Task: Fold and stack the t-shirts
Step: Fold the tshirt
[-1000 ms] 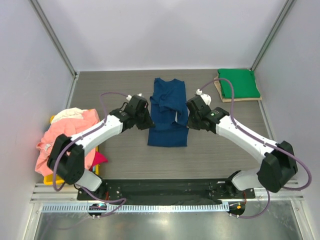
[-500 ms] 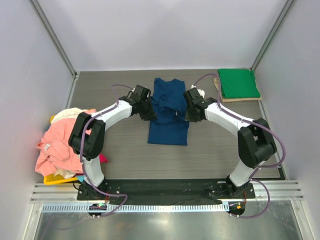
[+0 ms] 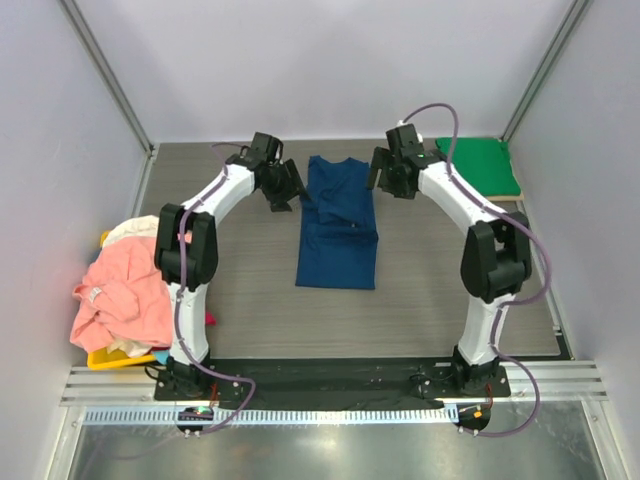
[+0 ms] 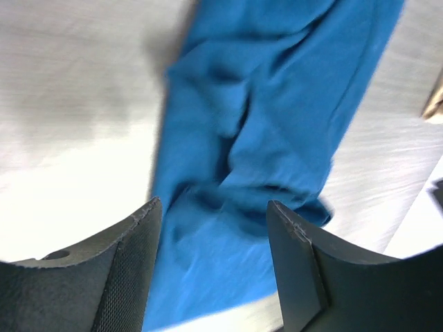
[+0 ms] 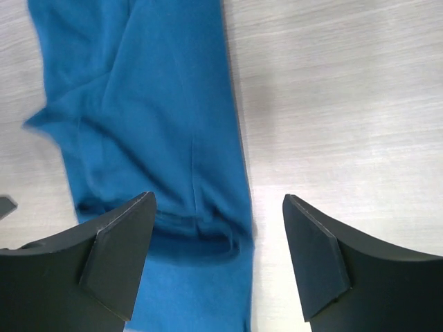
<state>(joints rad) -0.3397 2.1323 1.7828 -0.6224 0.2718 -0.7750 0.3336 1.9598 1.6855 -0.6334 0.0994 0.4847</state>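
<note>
A navy blue t-shirt point(image 3: 338, 222) lies as a long narrow strip in the middle of the table, collar toward the far wall. My left gripper point(image 3: 287, 196) hovers just off the shirt's far left edge, and my right gripper point(image 3: 379, 184) just off its far right edge. In the left wrist view the left gripper point(image 4: 214, 232) stands open, with blue cloth point(image 4: 277, 104) below the gap. In the right wrist view the right gripper point(image 5: 218, 232) is open over the shirt's edge point(image 5: 152, 104) and grips nothing. A folded green t-shirt point(image 3: 479, 165) sits at the back right.
The green shirt rests on a flat tan board point(image 3: 438, 178). A heap of salmon pink and cream t-shirts point(image 3: 122, 285) fills a yellow tray point(image 3: 112, 358) at the left edge, with a bit of magenta cloth point(image 3: 205, 318) beside it. Walls close in the table.
Both grippers were shut at the shirt's middle sides. They have let go, opened, and moved toward the far end near the collar. The shirt lies about as wide as before.
</note>
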